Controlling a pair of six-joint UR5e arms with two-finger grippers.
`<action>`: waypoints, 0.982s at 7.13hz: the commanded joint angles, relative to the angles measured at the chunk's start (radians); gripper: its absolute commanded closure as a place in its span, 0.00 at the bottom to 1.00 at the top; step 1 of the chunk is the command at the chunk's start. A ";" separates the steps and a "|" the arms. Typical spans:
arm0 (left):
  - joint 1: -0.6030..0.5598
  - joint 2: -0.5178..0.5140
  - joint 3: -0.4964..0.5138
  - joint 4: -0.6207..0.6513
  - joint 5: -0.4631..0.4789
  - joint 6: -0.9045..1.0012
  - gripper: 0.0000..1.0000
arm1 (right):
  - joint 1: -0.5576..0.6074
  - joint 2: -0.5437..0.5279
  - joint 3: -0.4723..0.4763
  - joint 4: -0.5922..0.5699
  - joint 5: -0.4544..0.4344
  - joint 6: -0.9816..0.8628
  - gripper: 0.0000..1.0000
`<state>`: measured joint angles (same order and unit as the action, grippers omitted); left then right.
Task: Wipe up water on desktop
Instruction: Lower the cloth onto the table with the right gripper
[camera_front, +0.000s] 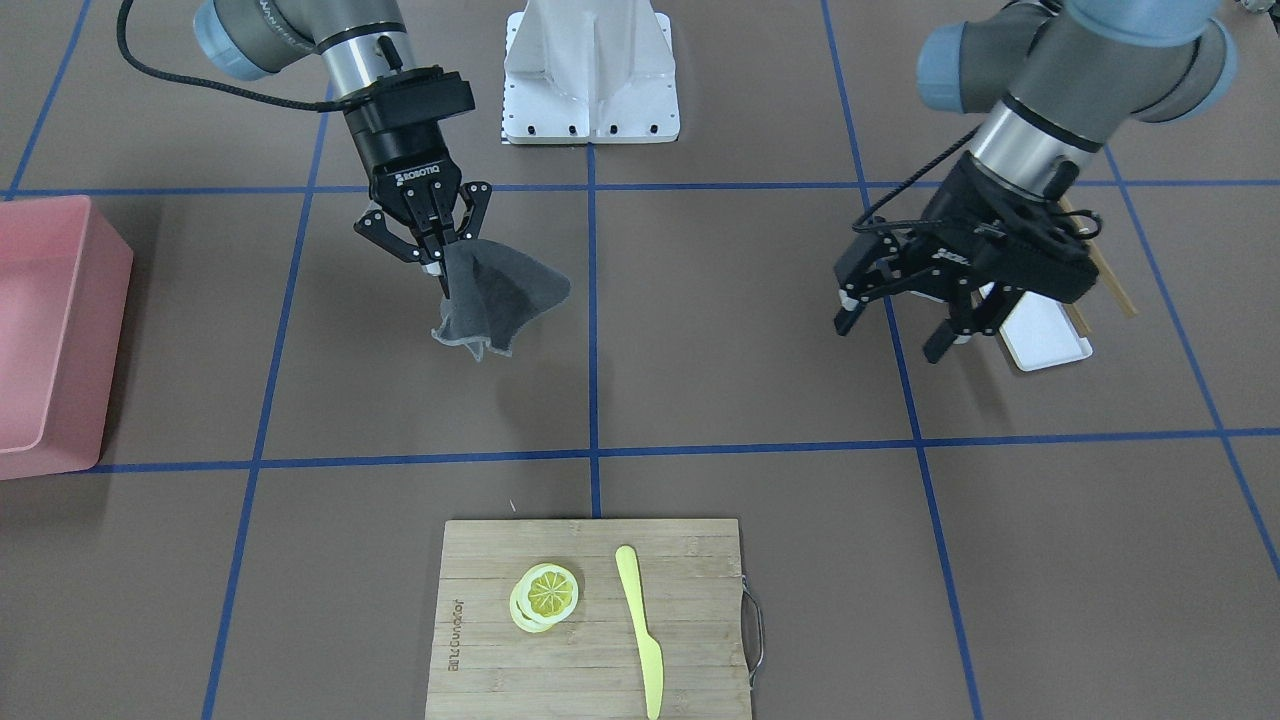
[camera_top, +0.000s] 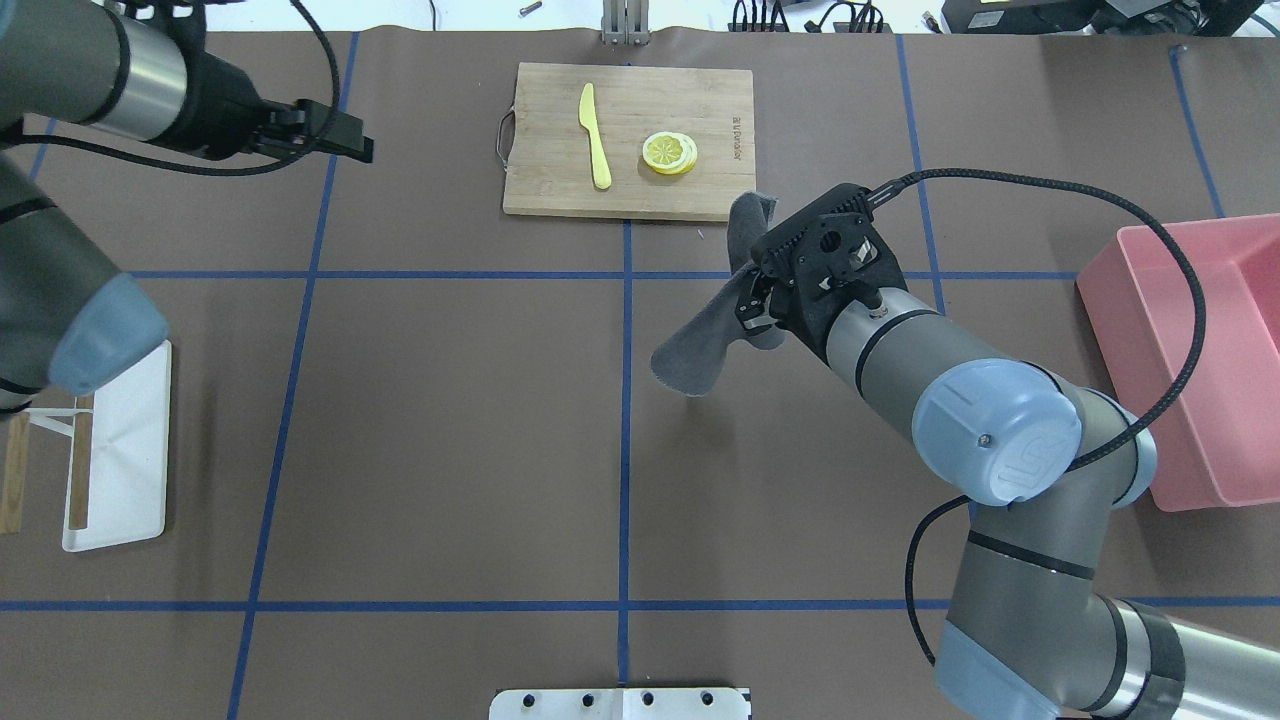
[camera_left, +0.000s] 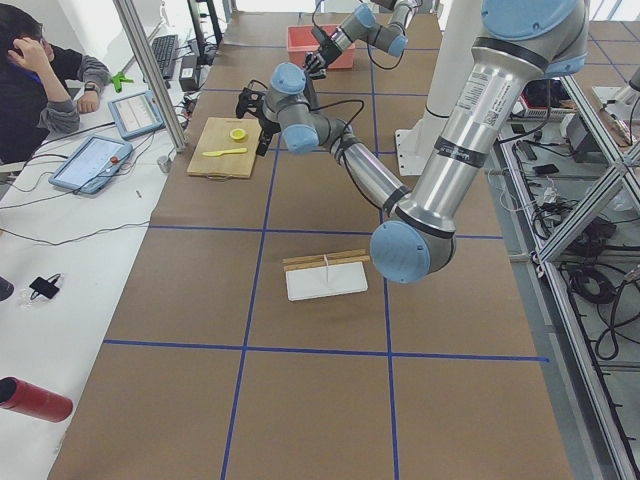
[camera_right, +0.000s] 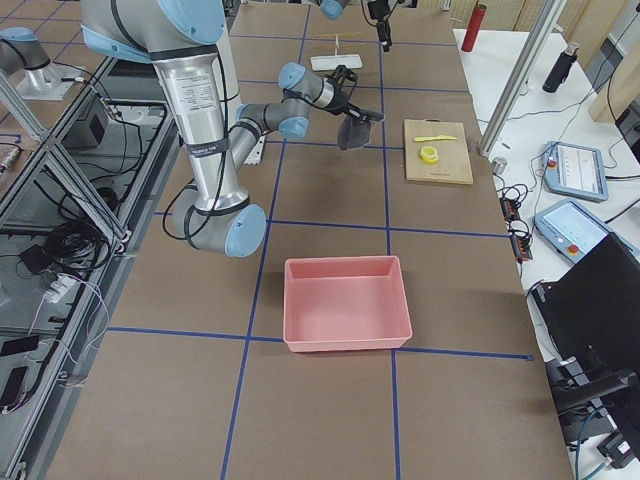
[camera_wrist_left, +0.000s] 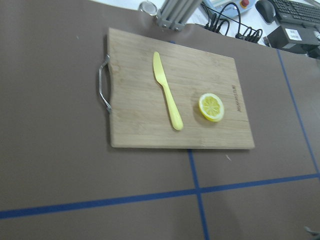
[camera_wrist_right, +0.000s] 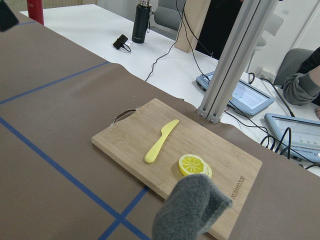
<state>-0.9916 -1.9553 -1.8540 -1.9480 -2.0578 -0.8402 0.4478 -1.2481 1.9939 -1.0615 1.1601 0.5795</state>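
The brown desktop (camera_front: 740, 330) with blue tape lines fills the views; I see no water on it. My right gripper (camera_front: 437, 258) is shut on a dark grey cloth (camera_front: 500, 295) and holds it hanging above the desktop, just on the robot's side of the cutting board. The cloth also shows in the overhead view (camera_top: 690, 355) and at the bottom of the right wrist view (camera_wrist_right: 192, 210). My left gripper (camera_front: 890, 337) is open and empty, raised above the desktop beside the white tray.
A bamboo cutting board (camera_front: 480, 620) holds a yellow knife (camera_front: 640, 625) and lemon slices (camera_front: 546, 595). A pink bin (camera_front: 50, 330) stands on the robot's right. A white tray (camera_top: 115, 450) with wooden sticks lies under the left arm.
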 joint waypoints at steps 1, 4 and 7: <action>-0.138 0.126 -0.024 0.145 -0.005 0.377 0.01 | 0.070 -0.103 -0.004 -0.002 0.081 0.048 1.00; -0.425 0.223 0.152 0.248 -0.127 0.830 0.01 | 0.163 -0.128 0.000 -0.291 0.179 0.048 1.00; -0.596 0.231 0.382 0.340 -0.231 1.057 0.01 | 0.180 -0.220 0.031 -0.354 0.303 0.072 1.00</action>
<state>-1.5530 -1.7308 -1.5504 -1.6425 -2.2732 0.1743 0.6218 -1.4236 2.0062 -1.3933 1.4153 0.6376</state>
